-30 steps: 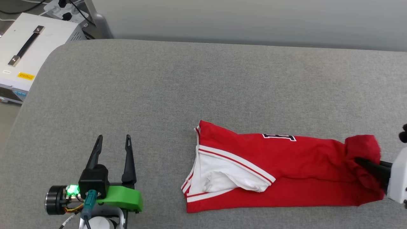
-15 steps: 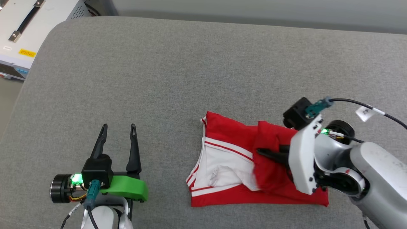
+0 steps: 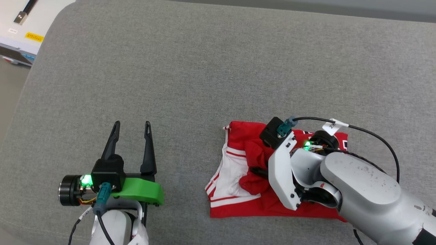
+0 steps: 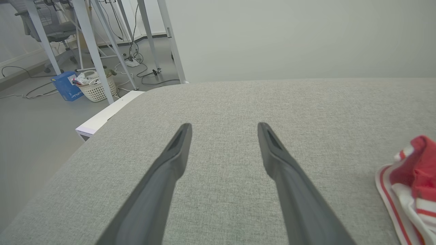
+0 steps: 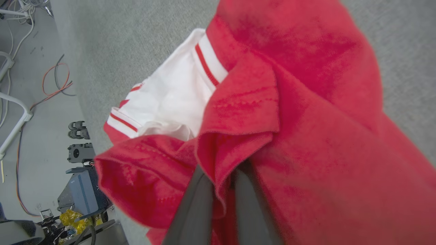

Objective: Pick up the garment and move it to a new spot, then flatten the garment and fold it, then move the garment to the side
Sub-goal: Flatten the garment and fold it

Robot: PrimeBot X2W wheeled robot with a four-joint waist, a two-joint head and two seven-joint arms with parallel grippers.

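The garment (image 3: 238, 177) is a red sleeveless jersey with a white inside and striped trim, lying on the grey padded table (image 3: 204, 75) at the lower right of the head view. My right gripper (image 3: 255, 171) is shut on a fold of its red hem and holds that fold over the white inside; the right wrist view shows the cloth (image 5: 238, 143) pinched between the dark fingers (image 5: 190, 204). My left gripper (image 3: 131, 126) rests open over bare table to the garment's left, its fingers (image 4: 170, 163) spread with nothing between them. The garment's edge (image 4: 408, 180) shows at the right of the left wrist view.
A white equipment case (image 3: 20, 27) stands off the table's far left corner. The table's rounded left edge (image 3: 24, 102) drops to the floor. Table legs, cables and a basket (image 4: 95, 88) stand on the floor beyond the far edge.
My right gripper has carried the red hem leftward over the garment, doubling it to about half its length. The head camera has tilted down. The left gripper has stayed open in place.
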